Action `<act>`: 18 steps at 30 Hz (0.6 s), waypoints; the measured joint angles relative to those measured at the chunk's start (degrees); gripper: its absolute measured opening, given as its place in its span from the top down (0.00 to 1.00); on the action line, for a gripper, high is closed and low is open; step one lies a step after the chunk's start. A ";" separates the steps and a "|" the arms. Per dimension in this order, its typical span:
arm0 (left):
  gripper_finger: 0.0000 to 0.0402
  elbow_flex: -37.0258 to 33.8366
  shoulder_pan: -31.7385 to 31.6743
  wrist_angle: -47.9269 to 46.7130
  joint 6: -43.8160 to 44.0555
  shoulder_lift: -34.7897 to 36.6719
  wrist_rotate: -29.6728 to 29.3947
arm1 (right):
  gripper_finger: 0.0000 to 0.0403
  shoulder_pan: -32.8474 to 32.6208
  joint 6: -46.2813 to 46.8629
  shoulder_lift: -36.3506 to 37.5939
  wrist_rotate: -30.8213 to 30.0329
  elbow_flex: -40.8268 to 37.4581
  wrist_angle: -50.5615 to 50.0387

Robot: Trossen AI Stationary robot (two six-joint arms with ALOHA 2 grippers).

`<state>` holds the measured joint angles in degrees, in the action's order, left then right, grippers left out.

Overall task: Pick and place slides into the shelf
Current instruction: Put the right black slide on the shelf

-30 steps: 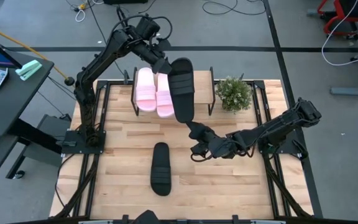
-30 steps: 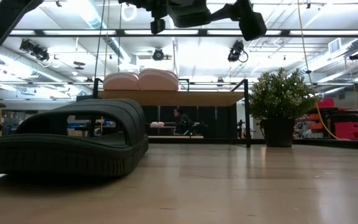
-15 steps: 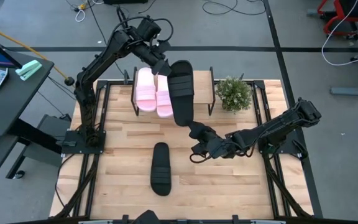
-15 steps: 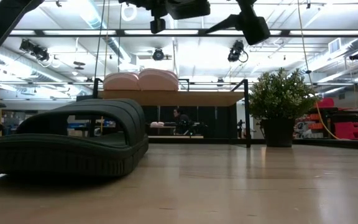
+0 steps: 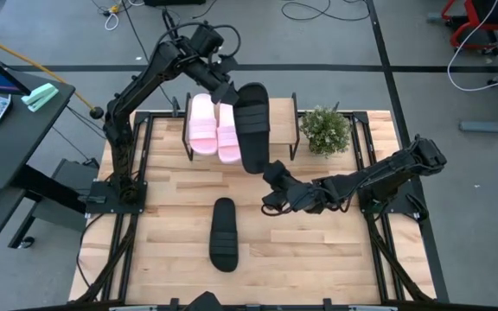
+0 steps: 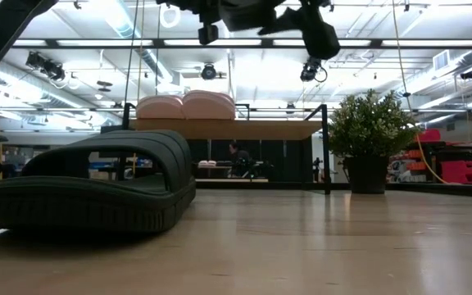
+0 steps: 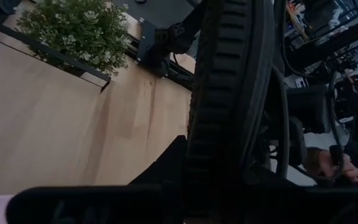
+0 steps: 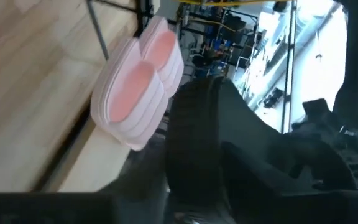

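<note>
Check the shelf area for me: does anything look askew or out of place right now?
One black slide hangs in the air, held by both the left gripper and the right gripper, its toe overhanging the shelf instead of resting on it. The pink pair sits neatly on top. The other black slide lies on the table.

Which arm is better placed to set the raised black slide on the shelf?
Left. The left gripper holds the raised black slide right beside the pink pair on the shelf. The right gripper sits at its lower end.
</note>
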<state>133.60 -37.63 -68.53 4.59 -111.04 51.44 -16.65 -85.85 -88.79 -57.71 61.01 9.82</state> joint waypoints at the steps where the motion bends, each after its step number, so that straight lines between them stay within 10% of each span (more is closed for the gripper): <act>1: 0.85 0.00 -0.03 -0.03 0.01 0.00 -0.07 | 0.71 0.09 0.82 0.00 0.16 0.00 0.64; 18: 0.72 0.02 -1.01 6.40 -3.86 0.82 -3.35 | 0.81 0.09 3.40 0.02 -2.65 0.07 1.14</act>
<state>133.62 -38.64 -62.13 0.72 -110.23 48.10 -16.56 -82.45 -88.77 -60.36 61.08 10.96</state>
